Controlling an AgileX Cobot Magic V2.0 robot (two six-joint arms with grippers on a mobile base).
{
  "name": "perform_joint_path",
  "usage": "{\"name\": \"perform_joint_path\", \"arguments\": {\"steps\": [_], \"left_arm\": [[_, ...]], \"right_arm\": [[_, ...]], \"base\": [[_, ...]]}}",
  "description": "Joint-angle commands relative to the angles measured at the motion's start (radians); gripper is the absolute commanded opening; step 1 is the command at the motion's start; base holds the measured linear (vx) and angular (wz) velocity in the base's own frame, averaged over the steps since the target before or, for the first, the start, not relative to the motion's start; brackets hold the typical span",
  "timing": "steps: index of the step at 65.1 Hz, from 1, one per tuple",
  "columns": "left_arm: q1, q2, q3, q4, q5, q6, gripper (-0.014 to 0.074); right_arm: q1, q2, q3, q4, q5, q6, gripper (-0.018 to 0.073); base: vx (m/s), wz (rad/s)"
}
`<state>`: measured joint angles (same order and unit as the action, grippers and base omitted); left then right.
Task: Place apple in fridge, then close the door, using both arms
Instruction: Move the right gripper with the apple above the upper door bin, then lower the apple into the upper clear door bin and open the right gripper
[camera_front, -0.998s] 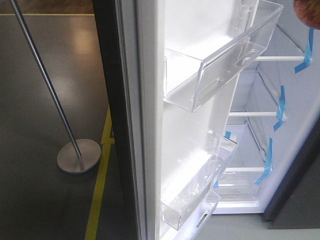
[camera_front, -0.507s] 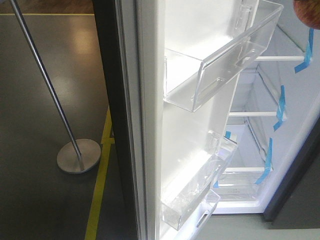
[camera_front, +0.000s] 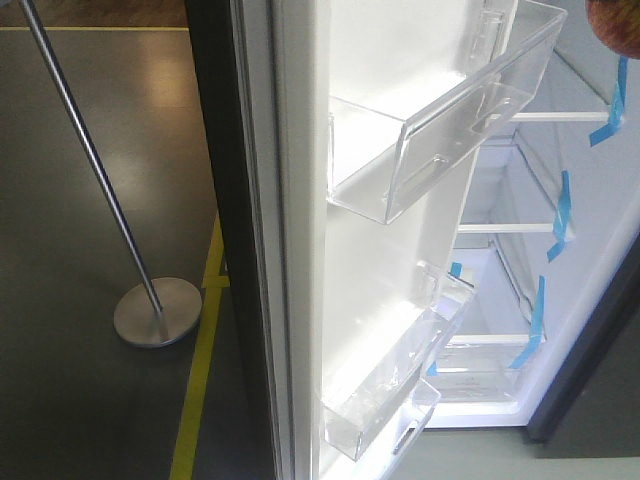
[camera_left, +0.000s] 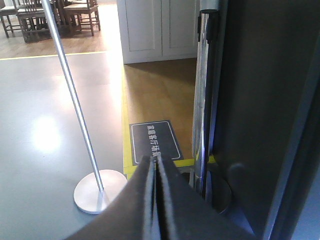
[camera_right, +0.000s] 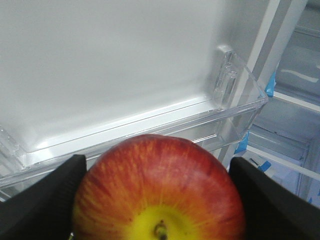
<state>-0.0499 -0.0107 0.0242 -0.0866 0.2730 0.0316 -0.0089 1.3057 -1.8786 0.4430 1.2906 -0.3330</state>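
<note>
**Apple at the fridge door.** The right tool (camera_right: 159, 200) holds the apple (camera_right: 159, 192) at the open mouth of the fridge (camera_front: 600, 260). Its two dark fingers (camera_right: 40, 200) are spread wide and pressed to the fruit's left and right flanks. The apple hangs in the air near the upper clear bin (camera_right: 150, 125) of the door (camera_front: 370, 250). It is not yet on any of the white shelves (camera_front: 500, 228) to the far right, whose edges carry strips of blue tape (camera_front: 560, 215). The side grip appears chosen to leave the fruit's underside free for setting down.

The apple is red with fine streaks, paling to yellow round the dimple that faces the wrist camera. Its skin looks shiny and firm.

The left tool (camera_left: 156, 200) has its fingers closed flat against each other with nothing between them. It waits low on the left, beside what seems to be the door's grey outer face, likely placed there to push the door shut. A metal pole (camera_front: 90, 170) stands on the floor (camera_front: 80, 400) to the left.
</note>
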Motion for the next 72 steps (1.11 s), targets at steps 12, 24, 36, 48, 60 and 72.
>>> {"name": "perform_joint_path", "arguments": {"steps": [12,24,36,48,60,72], "left_arm": [[0.002,-0.016,-0.018,-0.01,-0.069,-0.001,-0.0007],[0.002,-0.016,-0.018,-0.01,-0.069,-0.001,-0.0007],[0.002,-0.016,-0.018,-0.01,-0.069,-0.001,-0.0007],[0.002,-0.016,-0.018,-0.01,-0.069,-0.001,-0.0007],[0.002,-0.016,-0.018,-0.01,-0.069,-0.001,-0.0007],[0.002,-0.016,-0.018,-0.01,-0.069,-0.001,-0.0007]], "right_arm": [[-0.003,-0.02,-0.03,0.025,-0.015,-0.01,0.0104],[-0.003,-0.02,-0.03,0.025,-0.029,-0.009,0.0104],[-0.003,-0.016,-0.03,0.124,-0.208,-0.056,0.0104],[-0.003,0.075,-0.033,0.443,-0.279,-0.324,0.0104],[-0.003,0.221,-0.033,0.518,-0.369,-0.453,0.011],[-0.003,0.321,-0.033,0.528,-0.351,-0.493,0.0141]], "base": [[0.0,0.0],[0.0,0.0],[0.0,0.0],[0.0,0.0],[0.0,0.0],[0.0,0.0]]}}
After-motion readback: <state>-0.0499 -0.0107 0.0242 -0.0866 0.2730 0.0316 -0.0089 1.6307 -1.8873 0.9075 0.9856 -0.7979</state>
